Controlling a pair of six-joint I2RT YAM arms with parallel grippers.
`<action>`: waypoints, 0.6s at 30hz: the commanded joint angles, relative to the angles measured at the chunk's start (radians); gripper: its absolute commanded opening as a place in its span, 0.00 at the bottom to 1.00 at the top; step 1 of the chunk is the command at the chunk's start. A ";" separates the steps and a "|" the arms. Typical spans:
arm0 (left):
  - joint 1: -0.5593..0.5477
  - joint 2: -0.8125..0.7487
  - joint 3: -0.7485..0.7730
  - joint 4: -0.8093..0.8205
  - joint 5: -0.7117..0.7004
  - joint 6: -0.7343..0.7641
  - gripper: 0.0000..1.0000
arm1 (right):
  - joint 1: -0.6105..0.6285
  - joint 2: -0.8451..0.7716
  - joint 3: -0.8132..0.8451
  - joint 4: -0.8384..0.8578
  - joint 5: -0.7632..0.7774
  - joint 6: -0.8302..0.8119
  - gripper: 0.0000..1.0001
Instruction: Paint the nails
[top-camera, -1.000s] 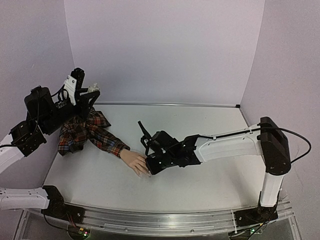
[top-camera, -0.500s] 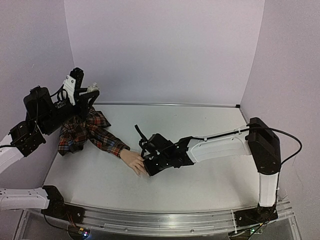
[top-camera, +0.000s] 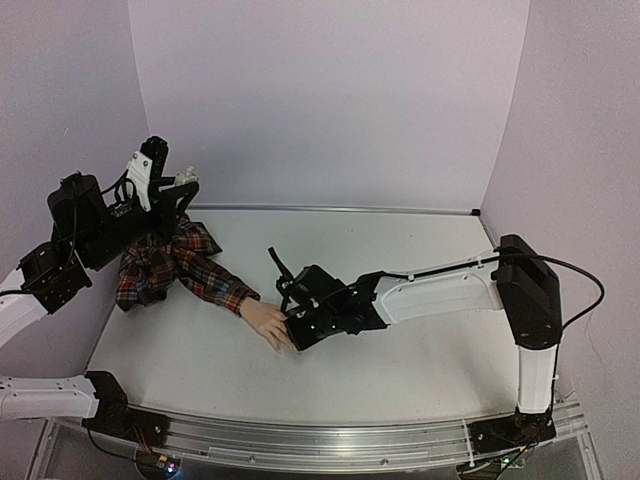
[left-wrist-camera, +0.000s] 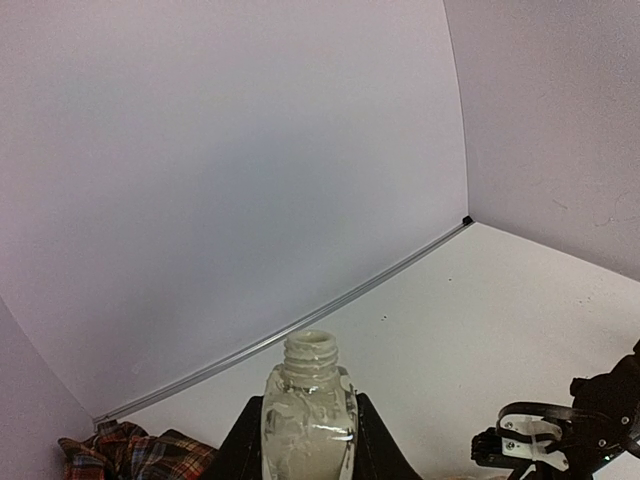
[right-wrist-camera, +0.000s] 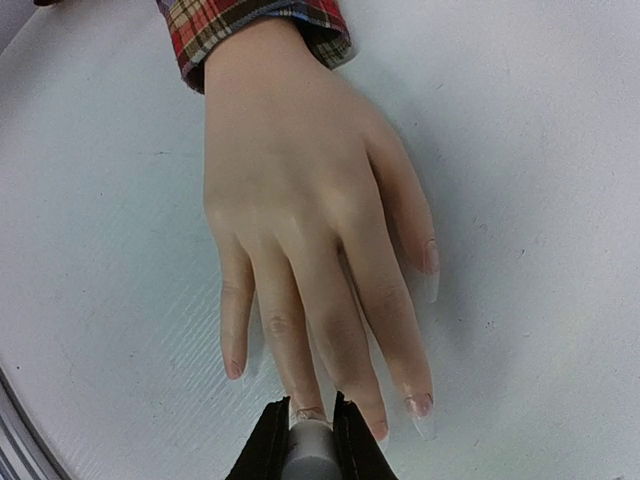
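Note:
The pale peach mannequin hand (top-camera: 263, 322) lies palm down on the white table, its red plaid sleeve (top-camera: 185, 262) running back left. In the right wrist view the hand (right-wrist-camera: 300, 200) fills the frame with its nails showing, such as the index nail (right-wrist-camera: 418, 405). My right gripper (right-wrist-camera: 310, 428) is shut on a grey applicator handle (right-wrist-camera: 312, 460), whose tip sits at the ring fingertip nail (right-wrist-camera: 310, 412). In the top view it (top-camera: 296, 334) touches the fingertips. My left gripper (top-camera: 178, 190) is raised at the back left, shut on a small open white bottle (left-wrist-camera: 308, 405).
Lilac walls close the table at the back and both sides. A metal strip (left-wrist-camera: 300, 325) marks the back edge. An aluminium rail (top-camera: 330, 445) runs along the near edge. The right arm (top-camera: 450, 290) stretches across the table's middle.
My right gripper has shifted a little left, closer onto the fingertips, then held almost still. The left arm and the bottle have not moved.

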 joint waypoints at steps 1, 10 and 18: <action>0.003 -0.016 0.043 0.003 0.009 0.002 0.00 | -0.002 0.024 0.046 0.011 -0.001 0.006 0.00; 0.003 -0.014 0.044 0.002 0.011 0.002 0.00 | -0.002 0.002 0.011 0.010 0.002 0.011 0.00; 0.003 -0.018 0.045 0.006 0.009 -0.001 0.00 | -0.003 0.012 0.011 0.008 0.012 0.014 0.00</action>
